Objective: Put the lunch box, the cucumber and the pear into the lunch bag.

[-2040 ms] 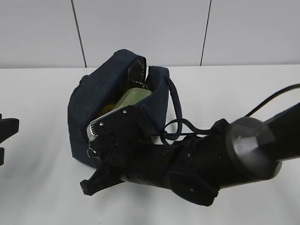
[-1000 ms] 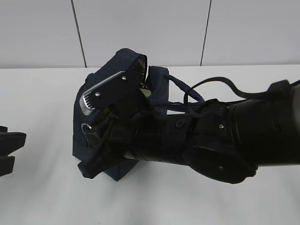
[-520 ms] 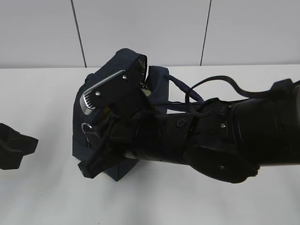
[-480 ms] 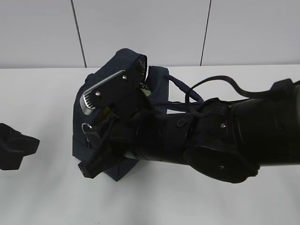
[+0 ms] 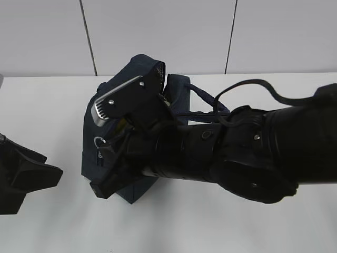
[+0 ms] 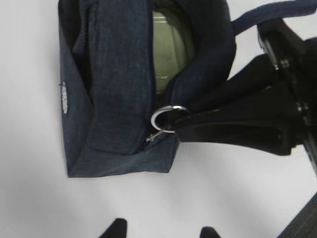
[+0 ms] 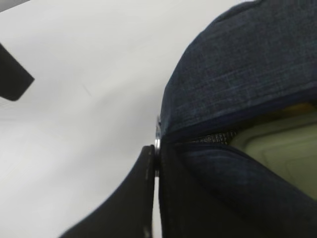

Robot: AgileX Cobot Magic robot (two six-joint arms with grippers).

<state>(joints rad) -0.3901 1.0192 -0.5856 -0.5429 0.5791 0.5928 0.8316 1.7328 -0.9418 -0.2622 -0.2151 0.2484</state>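
Navy lunch bag (image 5: 105, 105) sits mid-table, gaping, and we can see the lunch box (image 6: 168, 49) lid inside. Our right gripper (image 6: 171, 130) is pinched on the zipper ring (image 6: 163, 115); our left gripper (image 6: 161, 230) hangs nearby, fingers apart, holding nothing.

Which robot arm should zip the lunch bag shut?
The right. Its gripper is already shut on the silver ring pull of the lunch bag. The left gripper hangs open, off the bag.
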